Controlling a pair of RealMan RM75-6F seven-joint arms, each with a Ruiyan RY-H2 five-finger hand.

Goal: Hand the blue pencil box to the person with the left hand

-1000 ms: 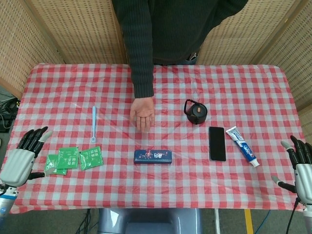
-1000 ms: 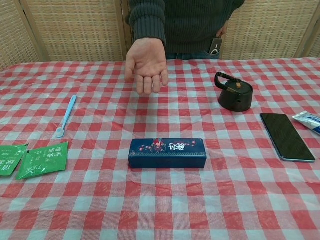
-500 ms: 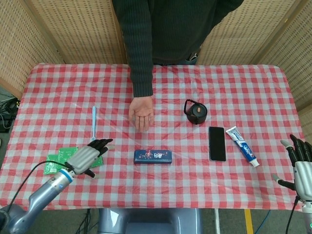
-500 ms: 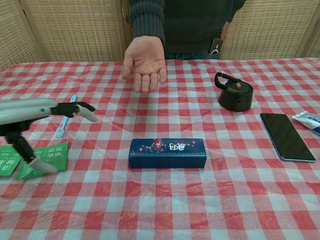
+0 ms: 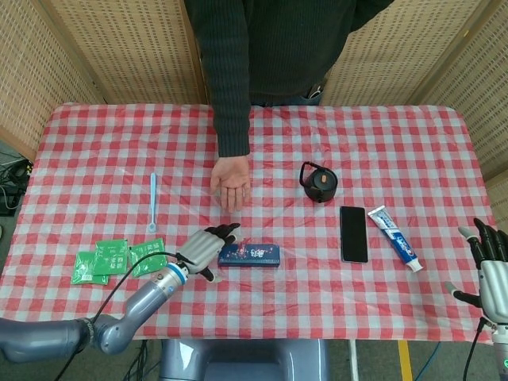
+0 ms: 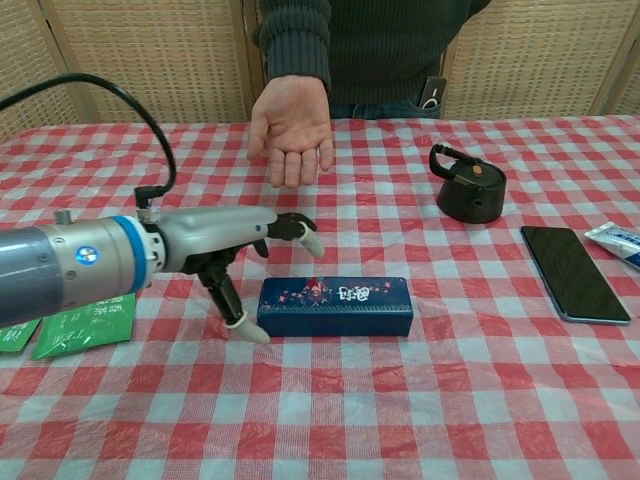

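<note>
Head view: one blue pencil box [image 5: 249,254], three green packets [image 5: 119,259], left hand [image 5: 205,250] fingers [image 6: 297,230] spread, grasping nothing.

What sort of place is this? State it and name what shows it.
Probably an indoor test or demo corner, not a home kitchen: a table under a red checked cloth, woven screens closing it in behind, and a person's open palm waiting across from the robot's left hand.
</note>
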